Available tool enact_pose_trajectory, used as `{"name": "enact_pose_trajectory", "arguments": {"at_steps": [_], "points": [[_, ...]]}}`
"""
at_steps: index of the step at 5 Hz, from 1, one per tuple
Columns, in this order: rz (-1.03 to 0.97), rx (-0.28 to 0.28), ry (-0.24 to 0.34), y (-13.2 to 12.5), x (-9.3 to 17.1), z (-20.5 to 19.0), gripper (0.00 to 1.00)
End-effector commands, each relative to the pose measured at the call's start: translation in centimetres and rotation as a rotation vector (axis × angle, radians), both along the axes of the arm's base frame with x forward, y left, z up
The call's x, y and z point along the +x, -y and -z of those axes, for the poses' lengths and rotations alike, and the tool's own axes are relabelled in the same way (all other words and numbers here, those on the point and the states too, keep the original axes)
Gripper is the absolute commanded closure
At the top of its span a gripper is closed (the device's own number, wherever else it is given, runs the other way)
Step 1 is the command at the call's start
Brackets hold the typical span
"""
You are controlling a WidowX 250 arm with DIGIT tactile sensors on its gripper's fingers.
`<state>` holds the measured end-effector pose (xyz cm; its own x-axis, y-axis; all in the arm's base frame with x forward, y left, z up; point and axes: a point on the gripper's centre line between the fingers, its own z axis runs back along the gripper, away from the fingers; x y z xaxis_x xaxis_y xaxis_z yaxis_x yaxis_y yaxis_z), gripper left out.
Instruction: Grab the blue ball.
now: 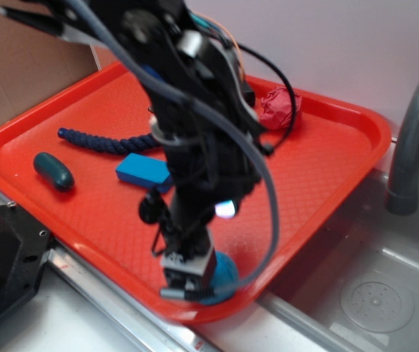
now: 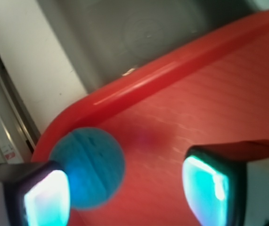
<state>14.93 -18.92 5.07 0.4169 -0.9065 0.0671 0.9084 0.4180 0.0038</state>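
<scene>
The blue ball point(image 1: 224, 276) is a teal sphere lying in the front corner of the red tray point(image 1: 326, 183), just inside its rim. My gripper point(image 1: 186, 281) hangs low over that corner, with the arm hiding the ball's left side. In the wrist view the ball point(image 2: 89, 165) sits beside the left fingertip point(image 2: 44, 200), partly behind it, and the right fingertip point(image 2: 208, 188) stands far off to the right. The gripper point(image 2: 129, 190) is open, with bare tray floor across most of the gap. Nothing is held.
On the tray lie a flat blue block point(image 1: 143, 171), a dark-teal capsule point(image 1: 53, 170), a navy rope point(image 1: 103, 141) and a red crumpled lump point(image 1: 278, 108). A steel sink point(image 1: 385, 293) and grey faucet point(image 1: 413, 139) are right of the tray rim point(image 2: 162, 70). Cardboard point(image 1: 18, 66) stands behind.
</scene>
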Motion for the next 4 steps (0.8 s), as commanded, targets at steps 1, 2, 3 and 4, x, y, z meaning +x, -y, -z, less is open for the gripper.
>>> {"name": "enact_pose_trajectory", "arguments": {"at_steps": [1,2,3,4], "points": [[0.049,-0.099,-0.049,1.4,-1.5,1.1,0.0],[0.07,-0.125,-0.071,2.4,-2.0,1.0,0.0],[0.074,-0.11,-0.093,2.9,-2.2,1.1,0.0],[0.061,-0.097,-0.099,2.8,-2.4,1.3,1.0]]}}
